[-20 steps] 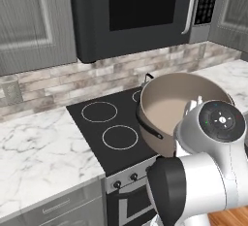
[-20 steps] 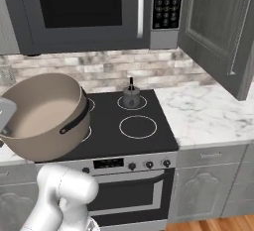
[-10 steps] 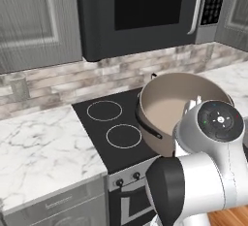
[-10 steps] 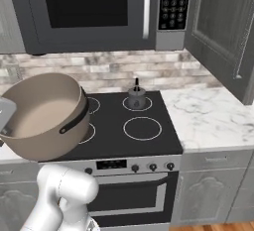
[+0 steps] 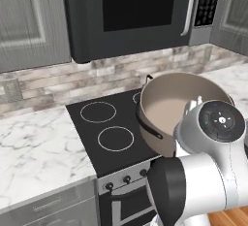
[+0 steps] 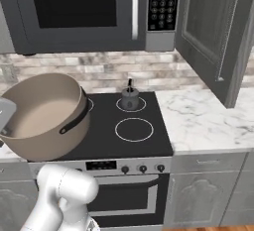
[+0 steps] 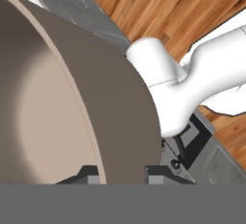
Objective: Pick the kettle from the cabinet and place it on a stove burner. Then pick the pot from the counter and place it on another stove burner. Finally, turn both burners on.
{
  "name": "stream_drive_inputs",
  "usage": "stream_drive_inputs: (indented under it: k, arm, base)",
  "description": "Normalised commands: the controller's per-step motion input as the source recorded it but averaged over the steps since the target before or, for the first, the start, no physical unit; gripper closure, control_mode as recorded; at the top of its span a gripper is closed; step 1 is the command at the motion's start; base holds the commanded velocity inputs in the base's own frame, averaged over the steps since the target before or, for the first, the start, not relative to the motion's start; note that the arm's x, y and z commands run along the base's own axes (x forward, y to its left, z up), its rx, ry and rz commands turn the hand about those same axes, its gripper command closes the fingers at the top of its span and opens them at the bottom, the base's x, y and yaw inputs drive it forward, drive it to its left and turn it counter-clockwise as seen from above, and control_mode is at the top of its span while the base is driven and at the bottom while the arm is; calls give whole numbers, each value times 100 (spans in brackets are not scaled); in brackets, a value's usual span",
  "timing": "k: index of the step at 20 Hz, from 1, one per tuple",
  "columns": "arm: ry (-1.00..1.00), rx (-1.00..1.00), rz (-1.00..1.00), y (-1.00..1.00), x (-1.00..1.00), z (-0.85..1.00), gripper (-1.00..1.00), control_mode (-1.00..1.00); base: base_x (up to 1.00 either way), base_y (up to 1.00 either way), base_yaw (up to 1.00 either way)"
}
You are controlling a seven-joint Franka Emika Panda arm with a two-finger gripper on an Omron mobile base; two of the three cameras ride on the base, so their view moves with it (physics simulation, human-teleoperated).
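Note:
The wide tan pot (image 6: 42, 116) hangs tilted over the left half of the black stovetop (image 6: 106, 136), its near side reaching past the stove's front edge. My gripper (image 7: 124, 176) is shut on the pot's rim (image 7: 81, 117), one finger inside the wall and one outside. From the left base view, the pot (image 5: 169, 108) sits in front of my wrist and covers the right-hand burners. The small dark kettle (image 6: 130, 97) stands on the back right burner. The front right burner (image 6: 134, 129) is bare, as are the two left burners (image 5: 115, 138).
A dark microwave (image 6: 79, 7) hangs above the stove. The grey cabinet door (image 6: 213, 31) stands open at the right, over the marble counter (image 6: 198, 116). More counter (image 5: 34, 142) lies left of the stove. Control knobs (image 6: 143, 168) line the stove's front.
The whole picture has shifted a little, so the camera has moved. The pot stays in my grip at the same place against the arm. The kettle has not moved on its burner.

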Motion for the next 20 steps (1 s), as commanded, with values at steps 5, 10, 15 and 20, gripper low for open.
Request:
stream_drive_inputs:
  k: [5,10,15,20]
  arm:
    - [0,0,0,0,0,0,100,100]
    - [0,0,0,0,0,0,100,100]
    - [0,0,0,0,0,0,100,100]
    - [0,0,0,0,0,0,100,100]
  base:
    - [20,-10,3]
    - [9,22,0]
    - [35,7,0]
    - [56,8,0]
